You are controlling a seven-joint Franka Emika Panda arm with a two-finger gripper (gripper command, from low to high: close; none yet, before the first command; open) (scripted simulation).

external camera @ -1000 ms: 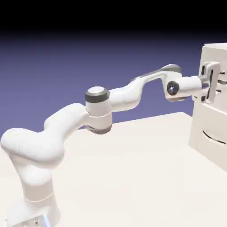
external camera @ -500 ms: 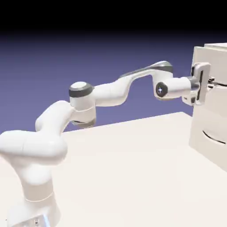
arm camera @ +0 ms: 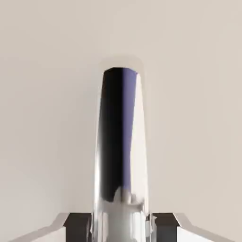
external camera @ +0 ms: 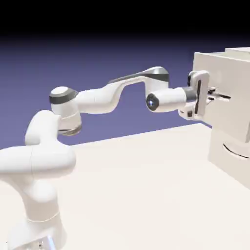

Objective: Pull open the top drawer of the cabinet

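Exterior view: the white arm [external camera: 97, 97] rises from the lower left and reaches level to the right, toward the cabinet [external camera: 229, 156] at the right edge of the table [external camera: 146, 195]. The gripper [external camera: 218, 95] points at the top drawer [external camera: 215, 78], whose cream front stands out from the cabinet body toward the arm, so the drawer is partly open. The lower drawer [external camera: 234, 161] sits flush beneath it, its dark curved handle visible and untouched. The fingers [external camera: 215, 91] lie against the upper front at the height of its handle; the handle itself is largely hidden by the hand from this side.

Hand view: the handle [arm camera: 120, 151] fills the middle as a glossy bar, dark with a bright reflective edge, running from the bottom edge upward against the plain cream drawer front [arm camera: 47, 94]. The two finger pads [arm camera: 78, 226] show at the bottom edge, one on each side of the bar and pressed to it, with no gap visible. The gripper is thus clamped on the handle of the top drawer. The backdrop [external camera: 97, 53] is blue-violet, darkening to black above.
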